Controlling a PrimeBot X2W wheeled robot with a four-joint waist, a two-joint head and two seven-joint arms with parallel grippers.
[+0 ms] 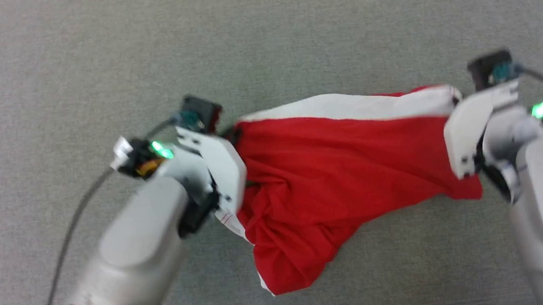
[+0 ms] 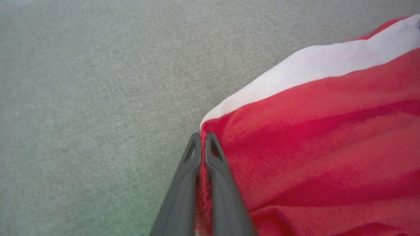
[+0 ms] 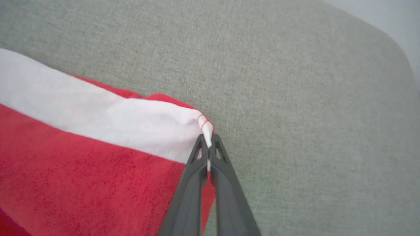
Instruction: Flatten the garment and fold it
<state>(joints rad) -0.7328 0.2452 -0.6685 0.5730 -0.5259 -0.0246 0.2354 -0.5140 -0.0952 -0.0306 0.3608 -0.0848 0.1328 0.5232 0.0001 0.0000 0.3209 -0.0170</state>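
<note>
bright red thin fabric garment with a white band (image 1: pixel 332 166) spread left-to-right over grey woven surface (image 1: pixel 260 34) | left gripper (image 2: pixel 202 137) clamped on its left corner | right gripper (image 3: pixel 208 141) clamped on its right white corner

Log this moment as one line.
left gripper: shut on garment corner | right gripper: shut on white band end | garment: held between both, lower part bunched | stage: flattening, not yet folded

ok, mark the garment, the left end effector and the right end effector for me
garment (image 1: pixel 337 166), head view, middle of the red body.
left end effector (image 2: pixel 202 137), left wrist view, between its fingertips, at the red edge.
right end effector (image 3: pixel 207 141), right wrist view, between its fingertips, at the white corner.
</note>
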